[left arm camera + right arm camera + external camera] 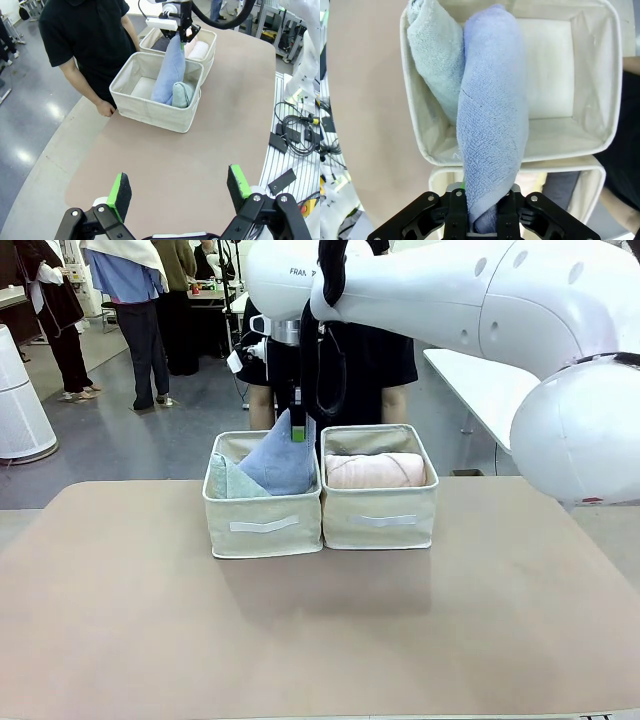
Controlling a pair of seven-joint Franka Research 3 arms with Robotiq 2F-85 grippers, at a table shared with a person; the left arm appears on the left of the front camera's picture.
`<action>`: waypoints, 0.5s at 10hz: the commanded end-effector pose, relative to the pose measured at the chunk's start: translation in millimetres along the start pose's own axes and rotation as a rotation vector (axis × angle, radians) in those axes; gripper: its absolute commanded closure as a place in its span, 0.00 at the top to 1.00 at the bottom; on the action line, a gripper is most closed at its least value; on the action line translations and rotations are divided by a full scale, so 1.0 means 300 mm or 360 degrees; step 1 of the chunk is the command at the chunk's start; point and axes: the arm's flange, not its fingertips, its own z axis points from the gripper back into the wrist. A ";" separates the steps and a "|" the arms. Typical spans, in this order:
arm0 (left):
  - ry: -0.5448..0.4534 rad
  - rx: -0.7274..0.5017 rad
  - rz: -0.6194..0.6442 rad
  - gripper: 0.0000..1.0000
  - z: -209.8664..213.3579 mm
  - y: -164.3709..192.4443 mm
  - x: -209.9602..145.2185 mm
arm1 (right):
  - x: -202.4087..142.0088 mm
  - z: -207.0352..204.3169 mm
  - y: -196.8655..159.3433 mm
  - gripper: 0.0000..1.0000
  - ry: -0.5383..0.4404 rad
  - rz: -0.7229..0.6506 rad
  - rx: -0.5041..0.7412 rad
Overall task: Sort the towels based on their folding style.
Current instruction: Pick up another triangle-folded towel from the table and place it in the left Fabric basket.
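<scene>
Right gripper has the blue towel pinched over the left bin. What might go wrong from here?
1. The right gripper pinches the periwinkle blue terry cone towel by its narrow tip, above where the beige fabric left bin and right bin meet; released here, the tip may flop into the right bin.
2. It leans on the light teal terry cone towel, which might topple or unfold.
3. The person's hand rests close beside the left bin.

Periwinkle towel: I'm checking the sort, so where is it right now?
In the front view the periwinkle towel hangs from the right gripper, whose jaws are shut on its top. Its lower end sits in the left-hand bin, beside the teal towel.
</scene>
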 end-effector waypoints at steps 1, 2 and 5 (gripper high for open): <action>0.0007 -0.0008 -0.0018 1.00 0.002 -0.005 -0.004 | 0.028 -0.004 -0.011 0.18 0.0034 -0.0026 -0.0010; 0.0007 -0.0008 -0.0018 1.00 0.002 -0.005 -0.004 | 0.031 -0.021 0.000 0.18 0.0010 -0.0039 -0.0014; 0.0007 -0.0008 -0.0018 1.00 0.002 -0.005 -0.004 | 0.040 -0.004 0.029 0.18 -0.0048 -0.0151 -0.0053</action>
